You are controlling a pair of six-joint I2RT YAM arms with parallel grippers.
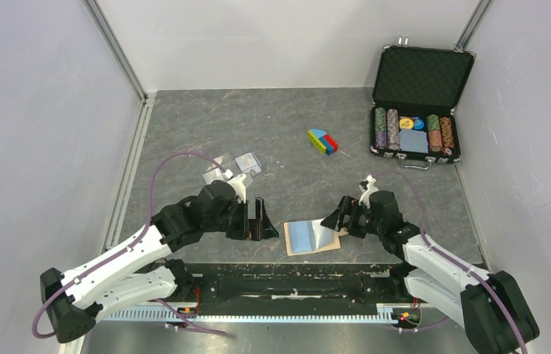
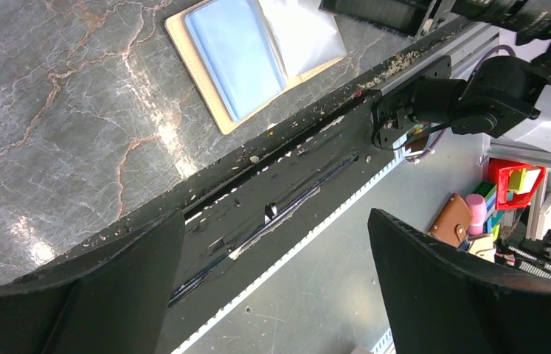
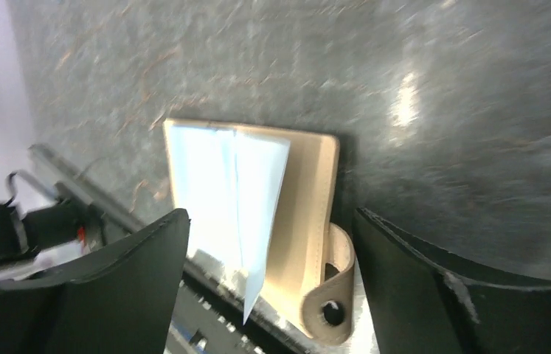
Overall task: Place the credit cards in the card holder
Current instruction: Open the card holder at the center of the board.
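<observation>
The grey marbled table [image 1: 287, 125] fills the top view. At 2 o'clock from its middle, against the back wall, a black poker-chip case [image 1: 423, 77] stands with its lid up, rows of chips and a blue deck inside.

The card holder [image 1: 309, 237] lies open and flat at 6 o'clock, just beside the near edge, tan cover down and pale blue pocket panels up. 1 clear panel is raised on its right side. In the right wrist view the snap tab [image 3: 331, 310] curls off the holder's near edge.

The left gripper [image 1: 265, 220] hangs at 9 o'clock of the holder, jaws spread wide and empty, apart from it. The right gripper [image 1: 335, 219] sits at 2 o'clock of the holder; its jaws are released, well apart, straddling the holder's edge with nothing clamped.

The 2 credit cards [image 1: 248, 162] lie side by side at 9 o'clock from the table's middle, outside the holder. A small coloured block [image 1: 322, 141] rests at 1 o'clock
</observation>
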